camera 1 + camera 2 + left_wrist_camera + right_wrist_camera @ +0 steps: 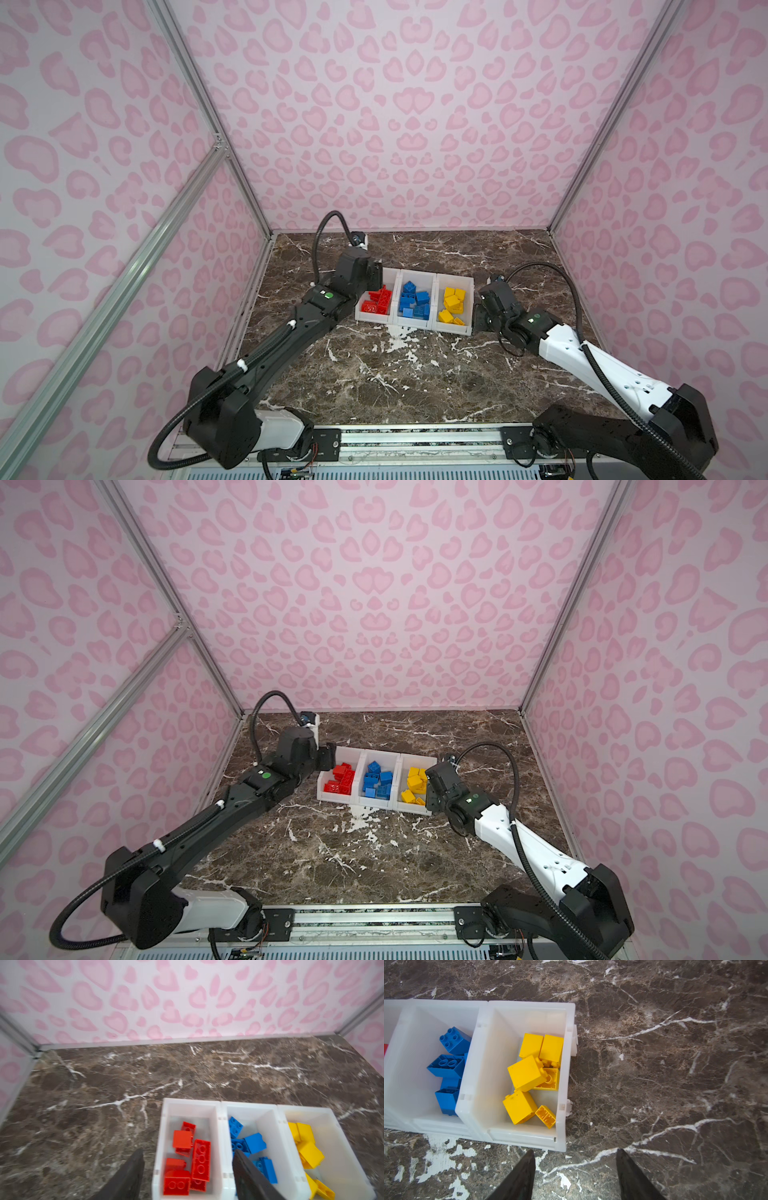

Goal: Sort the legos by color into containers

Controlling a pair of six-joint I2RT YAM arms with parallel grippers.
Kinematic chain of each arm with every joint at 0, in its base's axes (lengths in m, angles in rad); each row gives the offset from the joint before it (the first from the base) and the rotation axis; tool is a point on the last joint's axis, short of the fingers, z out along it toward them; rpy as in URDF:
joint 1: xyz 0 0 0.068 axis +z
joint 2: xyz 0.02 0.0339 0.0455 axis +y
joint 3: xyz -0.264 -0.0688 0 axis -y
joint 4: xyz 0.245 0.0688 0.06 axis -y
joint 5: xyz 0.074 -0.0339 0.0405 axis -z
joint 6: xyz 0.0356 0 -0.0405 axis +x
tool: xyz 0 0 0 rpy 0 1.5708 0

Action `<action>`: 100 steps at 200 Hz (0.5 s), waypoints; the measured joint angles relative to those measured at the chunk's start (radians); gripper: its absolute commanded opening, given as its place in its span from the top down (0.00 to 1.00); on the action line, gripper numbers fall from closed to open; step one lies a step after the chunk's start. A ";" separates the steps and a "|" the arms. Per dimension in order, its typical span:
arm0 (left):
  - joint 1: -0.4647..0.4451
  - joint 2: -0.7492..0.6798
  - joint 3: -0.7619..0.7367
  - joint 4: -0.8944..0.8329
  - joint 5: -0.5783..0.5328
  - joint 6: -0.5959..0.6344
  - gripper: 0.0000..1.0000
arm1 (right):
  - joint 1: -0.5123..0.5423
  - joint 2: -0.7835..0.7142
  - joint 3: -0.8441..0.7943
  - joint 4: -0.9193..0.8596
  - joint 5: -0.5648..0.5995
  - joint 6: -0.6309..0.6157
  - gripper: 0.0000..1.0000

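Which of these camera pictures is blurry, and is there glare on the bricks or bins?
Left wrist view: soft and smeared; the red plastic bricks and pink wallpaper lack crisp edges. Right wrist view: sharp, studs on the yellow plastic bricks read clearly; the white plastic bins look washed out, no hard glare. Both top views: even light, aluminium wall posts splayed by the wide lens.

Bright, even light, with shadows soft and faint. The left wrist view is smeared with blur; the right looks crisp.
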 measured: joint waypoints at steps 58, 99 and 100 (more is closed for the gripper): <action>0.323 -0.297 -0.435 0.354 -0.181 0.098 0.03 | -0.169 -0.116 -0.114 0.185 0.084 -0.140 0.01; 0.443 -0.084 -0.669 0.576 -0.164 0.124 0.03 | -0.390 -0.047 -0.400 0.665 0.103 -0.306 0.01; 0.447 -0.074 -0.674 0.589 -0.164 0.121 0.03 | -0.396 -0.040 -0.409 0.683 0.103 -0.312 0.01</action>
